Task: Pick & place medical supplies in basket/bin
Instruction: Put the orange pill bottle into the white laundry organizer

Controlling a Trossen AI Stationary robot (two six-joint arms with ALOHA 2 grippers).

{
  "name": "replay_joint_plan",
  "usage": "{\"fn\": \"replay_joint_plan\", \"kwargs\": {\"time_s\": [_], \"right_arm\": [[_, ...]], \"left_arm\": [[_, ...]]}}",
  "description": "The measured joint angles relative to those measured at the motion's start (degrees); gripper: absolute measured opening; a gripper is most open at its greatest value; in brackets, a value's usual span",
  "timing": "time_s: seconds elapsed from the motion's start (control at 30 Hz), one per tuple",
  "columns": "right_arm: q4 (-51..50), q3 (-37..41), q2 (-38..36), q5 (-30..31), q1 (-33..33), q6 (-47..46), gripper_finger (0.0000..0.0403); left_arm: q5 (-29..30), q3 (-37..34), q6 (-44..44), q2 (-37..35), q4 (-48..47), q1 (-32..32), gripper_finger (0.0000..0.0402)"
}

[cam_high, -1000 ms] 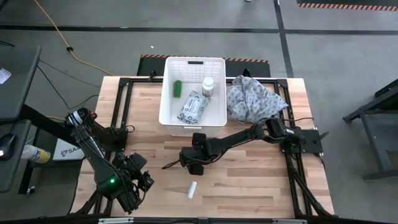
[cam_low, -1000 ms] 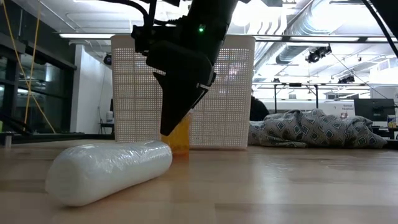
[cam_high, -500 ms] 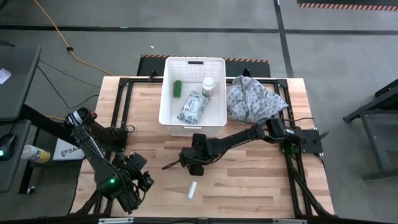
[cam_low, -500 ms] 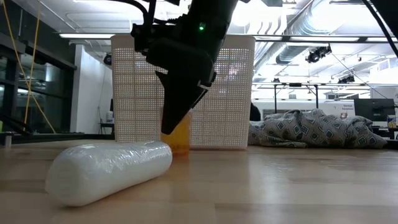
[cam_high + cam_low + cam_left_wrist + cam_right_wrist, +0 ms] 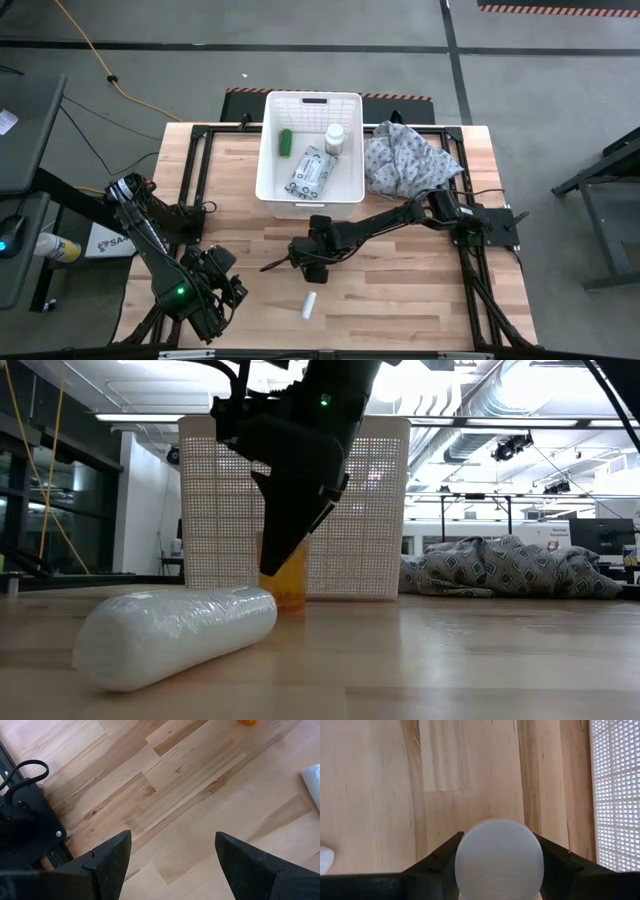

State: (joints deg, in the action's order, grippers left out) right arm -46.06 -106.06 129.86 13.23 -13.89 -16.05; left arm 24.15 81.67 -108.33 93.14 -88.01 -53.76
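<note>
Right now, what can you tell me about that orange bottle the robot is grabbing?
The orange bottle is a small see-through amber pill bottle with a round white cap. It stands upright on the wooden table, just in front of the white basket. The right claw comes down from above, its fingers closed against the cap's sides.

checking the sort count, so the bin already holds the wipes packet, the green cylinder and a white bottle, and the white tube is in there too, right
Not quite. The white tube is not in the bin; it lies on the table in front of it, as the high view shows. The wipes packet, green cylinder and white bottle are inside.
</note>
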Motion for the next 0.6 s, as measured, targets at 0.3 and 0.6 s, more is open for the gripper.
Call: {"fn": "replay_joint_plan", "kwargs": {"time_s": [0.3, 0.6], "right_arm": [[-0.6, 0.0, -0.7, -0.5, 0.0, 0.0, 0.0187], [-0.3, 0.1, -4.0, -0.1, 0.0, 0.0, 0.0187]], "left_arm": [[0.0, 0.0, 0.0, 0.0, 0.0, 0.0, 0.0319], [0.0, 0.0, 0.0, 0.0, 0.0, 0.1, 0.0319]]}}
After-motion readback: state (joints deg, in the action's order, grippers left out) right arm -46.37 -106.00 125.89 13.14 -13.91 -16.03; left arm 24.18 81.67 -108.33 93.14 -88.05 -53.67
